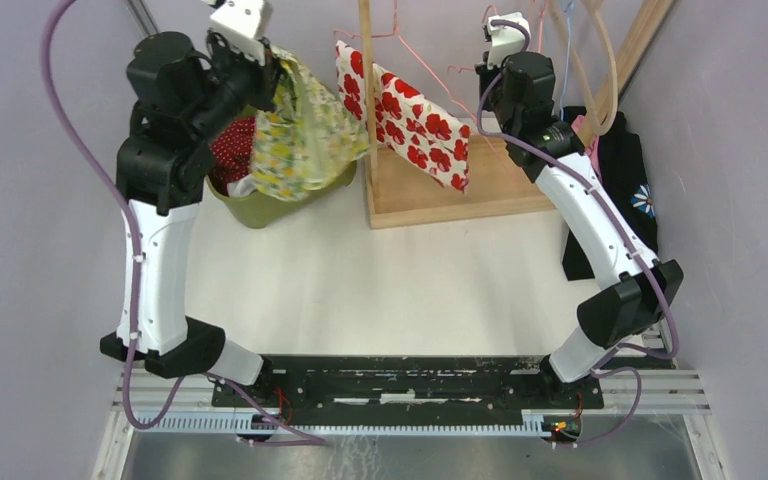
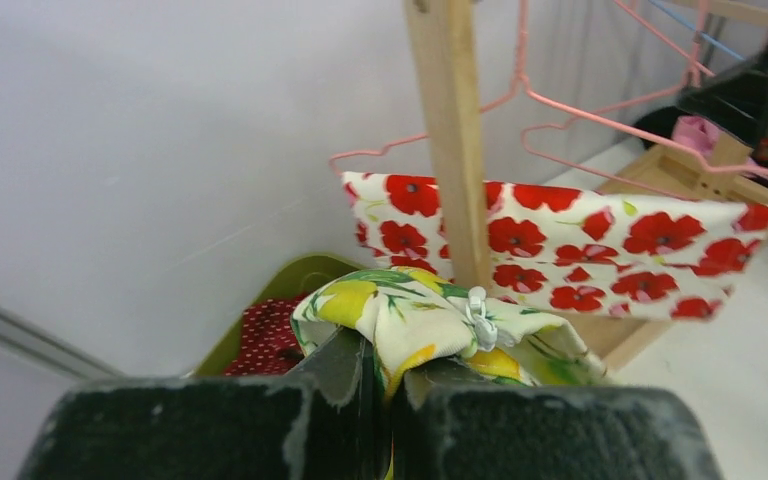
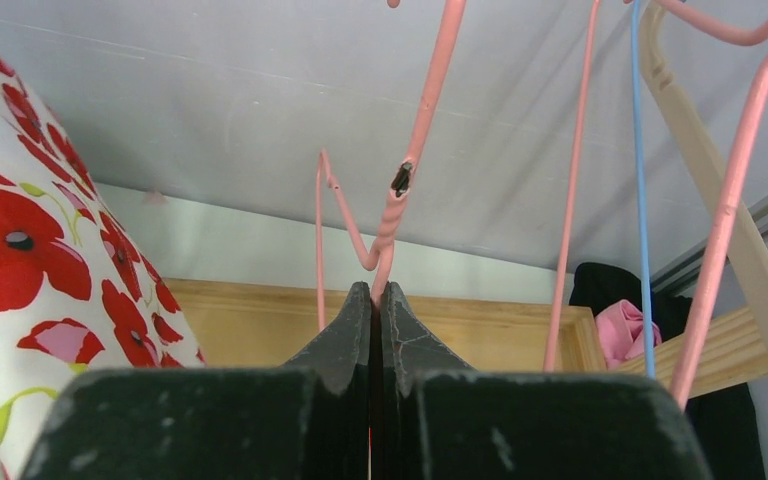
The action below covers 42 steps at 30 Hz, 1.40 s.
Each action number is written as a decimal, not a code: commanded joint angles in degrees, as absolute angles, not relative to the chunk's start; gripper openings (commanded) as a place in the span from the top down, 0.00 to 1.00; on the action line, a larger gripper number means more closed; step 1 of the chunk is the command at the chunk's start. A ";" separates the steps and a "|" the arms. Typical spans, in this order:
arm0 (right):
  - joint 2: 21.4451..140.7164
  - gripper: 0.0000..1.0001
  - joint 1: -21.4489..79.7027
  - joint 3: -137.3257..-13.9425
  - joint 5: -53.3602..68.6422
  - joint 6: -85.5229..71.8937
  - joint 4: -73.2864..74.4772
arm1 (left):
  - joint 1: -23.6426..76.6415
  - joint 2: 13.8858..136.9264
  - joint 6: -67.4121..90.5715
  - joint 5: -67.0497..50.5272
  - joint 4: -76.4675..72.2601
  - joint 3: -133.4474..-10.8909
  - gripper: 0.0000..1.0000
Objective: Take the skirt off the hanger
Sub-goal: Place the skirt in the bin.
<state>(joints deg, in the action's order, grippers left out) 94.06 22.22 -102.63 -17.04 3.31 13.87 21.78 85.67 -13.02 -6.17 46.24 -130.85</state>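
My left gripper is shut on a bunched lemon-print skirt, which hangs above a green bin. A white zip pull shows on the bunched cloth. My right gripper is shut on the thin wire of a pink hanger at the wooden rack. A white skirt with red poppies hangs from another pink hanger between the two grippers.
The green bin holds a red dotted garment. The rack's upright post stands on a wooden base. Blue and beige hangers hang at the right. Black and pink clothes lie beside the rack.
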 commanded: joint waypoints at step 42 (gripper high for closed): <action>93.46 0.99 20.04 -98.00 -18.11 3.77 10.16 | -6.32 108.86 0.36 -30.88 18.65 -119.85 0.97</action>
<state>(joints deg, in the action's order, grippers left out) 94.45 20.51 -98.15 -17.63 4.25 13.78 -4.97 106.34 1.87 -30.57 23.18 -123.35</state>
